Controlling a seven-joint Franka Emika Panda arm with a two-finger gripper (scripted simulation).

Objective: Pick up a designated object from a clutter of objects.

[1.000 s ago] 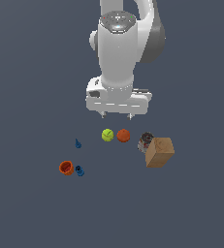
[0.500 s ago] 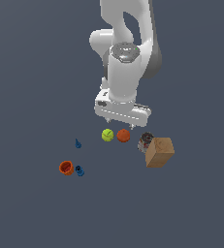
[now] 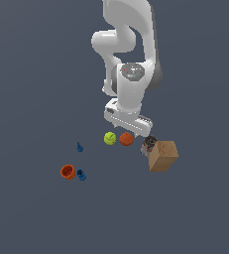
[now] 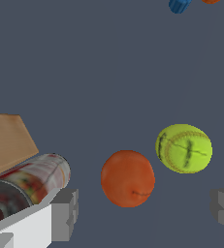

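The orange-red ball point(image 3: 126, 139) lies on the dark floor between a yellow-green ball point(image 3: 110, 138) and a white and red can point(image 3: 148, 145). My gripper point(image 3: 129, 132) hangs just above the orange-red ball and is open and empty. In the wrist view the orange-red ball point(image 4: 127, 178) sits between the two spread fingers point(image 4: 65, 214), nearer to this one, and touches neither. The yellow-green ball point(image 4: 184, 148) lies close beside it, apart from it. The gripper point(image 4: 145, 211) holds nothing.
A tan wooden block point(image 3: 163, 156) touches the can point(image 4: 26, 186), with its corner in the wrist view point(image 4: 4, 143). An orange cup point(image 3: 67, 171) and two small blue pieces point(image 3: 81, 174) point(image 3: 80, 147) lie toward the exterior view's left.
The arm has come down and shifted toward the exterior view's right, bringing the open gripper from well above the objects to just over the orange-red ball. The objects have not moved.
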